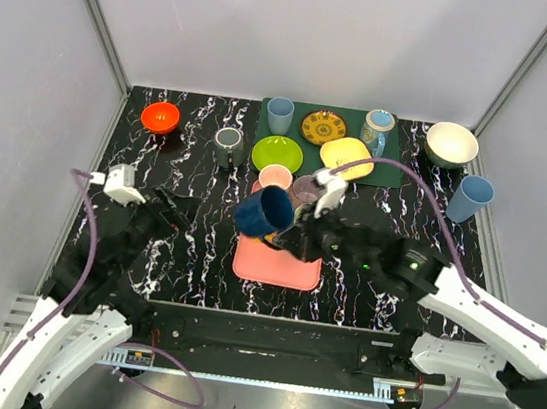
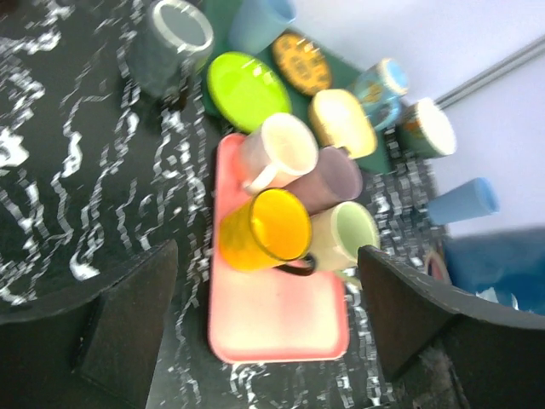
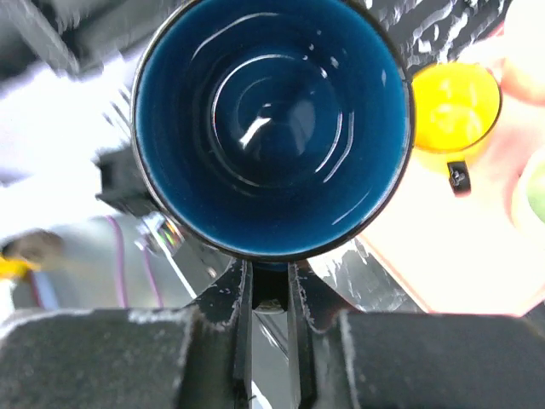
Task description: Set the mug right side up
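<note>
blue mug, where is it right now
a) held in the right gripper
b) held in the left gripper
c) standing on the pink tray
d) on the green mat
A: the right gripper is shut on the blue mug, holding it up off the table by the pink tray, its opening facing the right wrist camera.

Robot lab test cell, not a real kitchen.
Plain pale wall panels [image 1: 307,27] and bare aluminium frame posts [image 1: 97,15] are enclosing a black, white-veined marble-patterned table [image 1: 176,252]; white-and-black robot arms [image 1: 486,311], trailing purple cables [image 1: 94,231], are sitting bolted along its silver metal rail [image 1: 261,376].
</note>
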Robot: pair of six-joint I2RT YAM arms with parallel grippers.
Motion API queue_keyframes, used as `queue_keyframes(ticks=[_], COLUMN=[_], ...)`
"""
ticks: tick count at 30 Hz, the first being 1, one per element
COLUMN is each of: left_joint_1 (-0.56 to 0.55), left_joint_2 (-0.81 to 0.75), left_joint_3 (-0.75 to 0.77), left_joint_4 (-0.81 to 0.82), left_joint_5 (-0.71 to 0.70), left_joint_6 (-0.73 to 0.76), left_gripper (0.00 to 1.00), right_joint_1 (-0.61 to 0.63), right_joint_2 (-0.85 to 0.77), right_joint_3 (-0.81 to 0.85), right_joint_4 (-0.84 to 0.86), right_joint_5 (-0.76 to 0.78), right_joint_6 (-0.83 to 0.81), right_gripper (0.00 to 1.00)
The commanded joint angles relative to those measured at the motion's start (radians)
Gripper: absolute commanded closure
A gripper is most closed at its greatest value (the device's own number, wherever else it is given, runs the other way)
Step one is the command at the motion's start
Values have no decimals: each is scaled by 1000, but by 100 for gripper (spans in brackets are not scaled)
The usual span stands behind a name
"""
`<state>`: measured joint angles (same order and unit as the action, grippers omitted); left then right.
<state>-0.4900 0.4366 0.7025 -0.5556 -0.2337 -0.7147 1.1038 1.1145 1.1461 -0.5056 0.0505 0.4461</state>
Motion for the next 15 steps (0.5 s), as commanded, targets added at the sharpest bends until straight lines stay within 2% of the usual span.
queue_keyframes(ticks=[1, 2, 4, 6, 8, 10, 12, 13, 15], left_joint_1=[-1, -1, -2, -2, -1, -2, -2, -2, -2], left_joint_2=[-140, -165, -215, -216, -182, -89, 29, 66, 153], left_joint_3=[-26, -67, -110, -179, -231, -254, -264, -267, -290], left_joint_4=[233, 281, 432, 543, 725, 895, 982, 1097, 1225], left_joint_5=[106, 176, 261, 393, 532, 652, 718, 778, 807], left_joint_6=[-19, -20, -48, -110, -193, -251, -321, -342, -423], left_gripper=[7, 6, 2, 1, 1, 1, 2, 3, 8], right_joint_1=[-198, -243, -332, -358, -361, -363, -364, -363, -366], right_joint_2=[-178, -208, -245, -226, -210, -190, -174, -170, -159], right_joint_3=[-167, -204, -273, -295, -313, -322, -330, -336, -345], right_joint_4=[359, 495, 645, 804, 922, 975, 1059, 1078, 1128], right_joint_5=[-241, -288, -422, -503, -560, -595, -612, -623, -632], right_joint_6=[212, 289, 357, 442, 500, 525, 559, 566, 589], right_gripper=[100, 100, 100, 100, 100, 100, 100, 100, 100])
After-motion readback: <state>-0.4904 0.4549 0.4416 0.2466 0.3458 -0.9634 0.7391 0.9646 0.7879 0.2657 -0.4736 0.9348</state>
